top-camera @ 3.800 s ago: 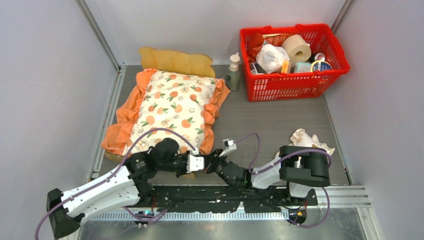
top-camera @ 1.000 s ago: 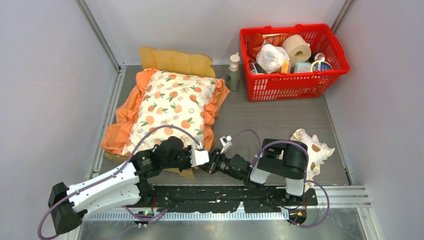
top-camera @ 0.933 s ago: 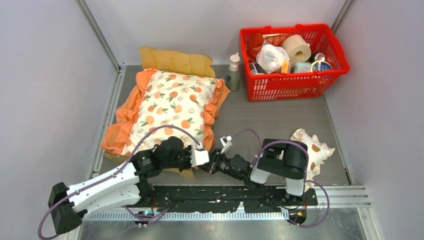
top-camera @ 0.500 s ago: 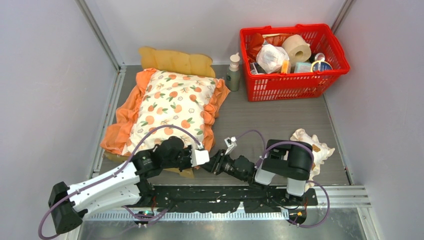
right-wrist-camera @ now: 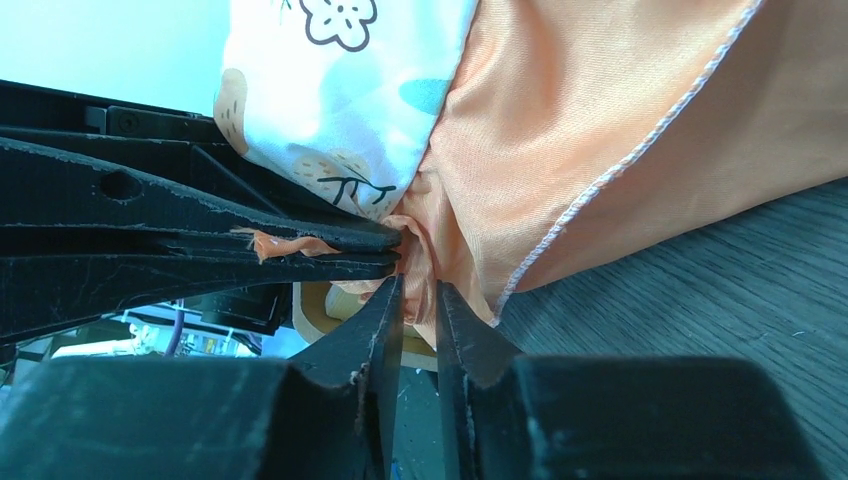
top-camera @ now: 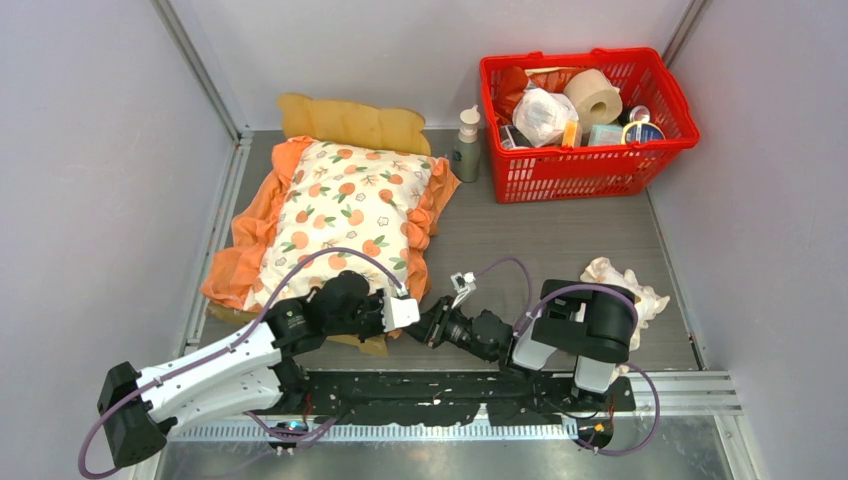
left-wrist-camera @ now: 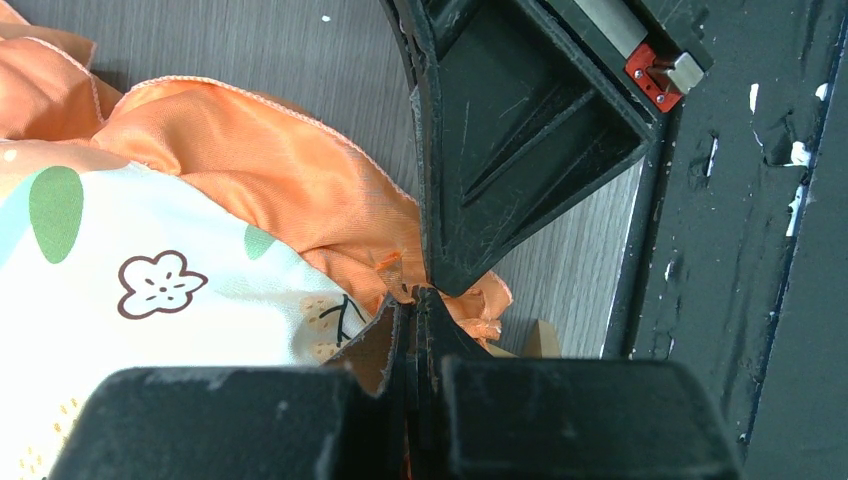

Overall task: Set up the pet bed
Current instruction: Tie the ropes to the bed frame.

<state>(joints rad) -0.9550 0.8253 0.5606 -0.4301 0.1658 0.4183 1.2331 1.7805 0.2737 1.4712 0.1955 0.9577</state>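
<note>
The pet bed shows only its wavy mustard-yellow padded bolster at the back left and a bit of edge at its near corner. The cream orange-print cushion with orange ruffles covers the rest. My left gripper is shut on the cushion's orange ruffle at the near right corner; its tips pinch a fold. My right gripper meets it tip to tip and is closing on the same ruffle corner. The bed's edge shows just below the fold.
A small cream frilled pillow with brown spots lies at the right, partly behind my right arm. A red basket full of items stands at the back right, with a pump bottle beside it. Grey walls close in on both sides.
My right arm's elbow has shifted right, covering more of the small pillow. Both grippers stay at the cushion's near right corner.
</note>
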